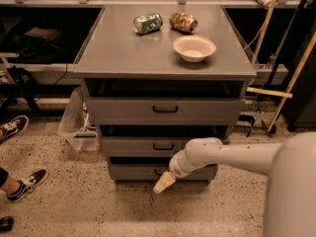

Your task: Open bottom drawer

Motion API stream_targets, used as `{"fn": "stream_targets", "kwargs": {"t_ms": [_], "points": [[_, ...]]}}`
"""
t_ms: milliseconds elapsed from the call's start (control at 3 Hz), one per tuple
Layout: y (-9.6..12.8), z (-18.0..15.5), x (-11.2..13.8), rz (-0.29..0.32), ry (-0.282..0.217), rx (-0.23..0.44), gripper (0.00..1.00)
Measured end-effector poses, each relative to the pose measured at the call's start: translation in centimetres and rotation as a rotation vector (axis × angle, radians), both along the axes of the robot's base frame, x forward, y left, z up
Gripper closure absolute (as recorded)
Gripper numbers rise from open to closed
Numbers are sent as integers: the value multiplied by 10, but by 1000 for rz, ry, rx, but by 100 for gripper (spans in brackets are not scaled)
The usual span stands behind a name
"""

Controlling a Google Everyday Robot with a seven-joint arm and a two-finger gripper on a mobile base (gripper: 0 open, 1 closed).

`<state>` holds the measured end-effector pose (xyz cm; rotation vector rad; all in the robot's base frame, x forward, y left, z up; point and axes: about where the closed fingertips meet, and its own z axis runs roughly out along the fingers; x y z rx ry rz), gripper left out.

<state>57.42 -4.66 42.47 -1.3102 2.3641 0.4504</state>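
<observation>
The bottom drawer [133, 172] is the lowest of three grey fronts in the metal cabinet, and it looks shut. Its small black handle [158, 172] is partly hidden behind my wrist. My gripper [164, 182], a cream-coloured tip on the white arm [232, 156], reaches in from the right. It hangs just below and in front of the handle, at the drawer's lower edge, pointing down and left toward the floor.
The middle drawer [163, 146] and top drawer [165, 109] sit above. On the cabinet top [118, 48] are a white bowl [194, 48], a green can [147, 23] and a brown can [183, 21]. A person's shoes [24, 184] are at the left, a plastic bin [76, 122] stands beside the cabinet, and wooden poles [291, 78] lean at the right.
</observation>
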Motion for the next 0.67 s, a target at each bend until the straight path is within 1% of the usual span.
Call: {"fn": "stream_targets", "kwargs": {"t_ms": [333,667], "points": [[-14,-89,25,-117,55,-22,0],[-14,-88,26,-117,55,-22,0]]}}
